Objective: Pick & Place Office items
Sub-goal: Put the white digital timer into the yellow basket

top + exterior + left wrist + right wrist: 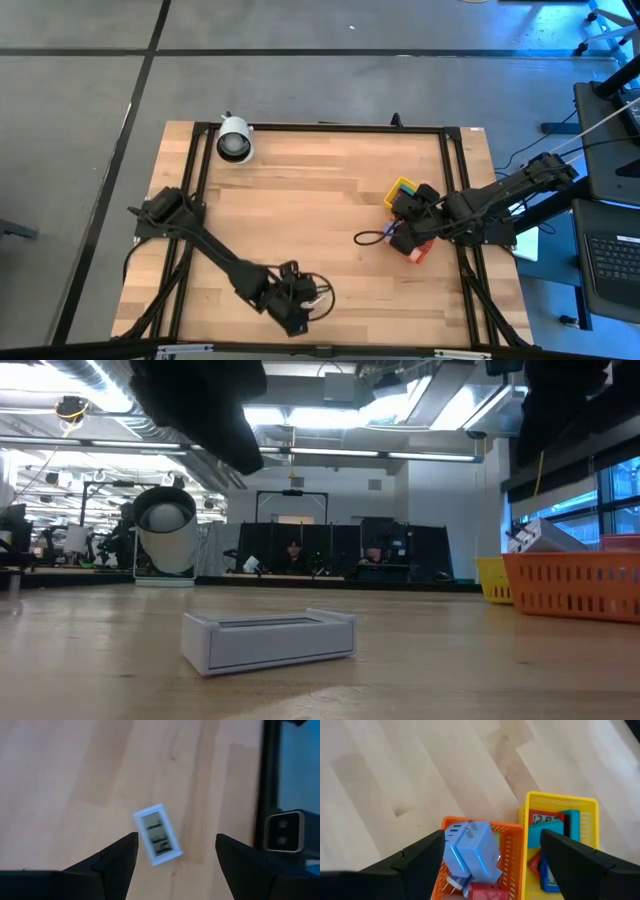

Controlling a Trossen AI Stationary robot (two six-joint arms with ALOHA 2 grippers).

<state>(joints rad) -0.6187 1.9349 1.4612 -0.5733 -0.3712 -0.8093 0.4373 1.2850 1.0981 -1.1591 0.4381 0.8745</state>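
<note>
**Both grippers hovered with fingers spread**

The left gripper (175,851), empty, hung over a small white item (157,834) lying at the table's (300,200) lower centre. The right gripper (492,847), released, hung above the orange bin (512,851) holding a blue block (472,851), beside the yellow bin (587,822).

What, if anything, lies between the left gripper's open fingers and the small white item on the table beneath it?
Nothing visible does. The left gripper is open above the small white item, which lies flat on bare wood framed between its fingers, apart from both.
</note>
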